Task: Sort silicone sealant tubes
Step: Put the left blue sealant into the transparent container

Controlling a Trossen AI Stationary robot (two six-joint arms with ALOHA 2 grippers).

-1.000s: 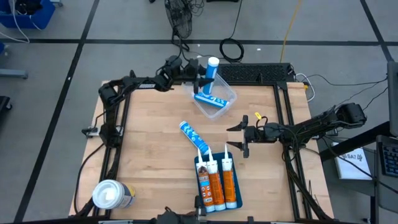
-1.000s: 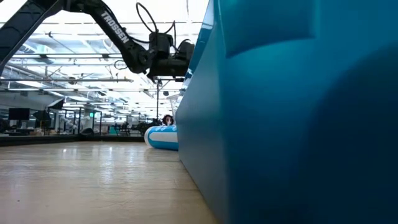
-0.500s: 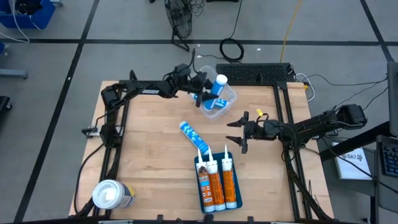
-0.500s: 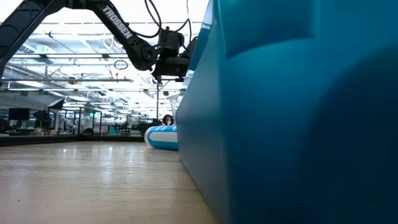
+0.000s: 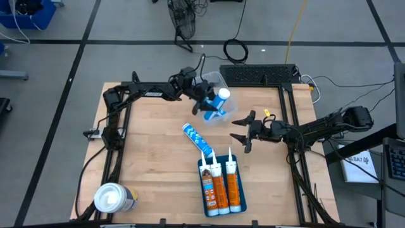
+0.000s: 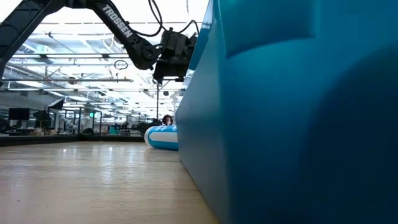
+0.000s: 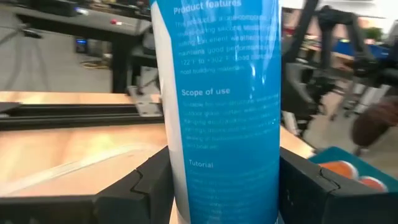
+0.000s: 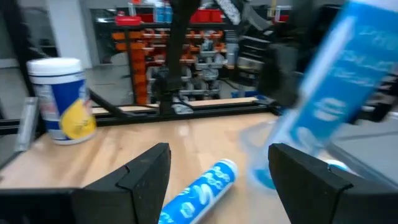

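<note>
Two arms over the wooden table (image 5: 158, 152). A blue tray (image 5: 238, 204) near the front edge holds three sealant tubes (image 5: 221, 183), another blue tube (image 5: 195, 139) lies just beside it. The left gripper (image 5: 210, 104) pinches a blue tube (image 5: 218, 101) aloft; the right gripper (image 5: 243, 128) hovers nearby, fingers spread, empty.

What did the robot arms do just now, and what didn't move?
The left gripper, shut on a blue tube, carried it from over the clear bin toward the table's middle. The right gripper stayed open and edged toward it. The blue tube lying on the table, the orange tubes in the tray and the canister stayed put.
</note>
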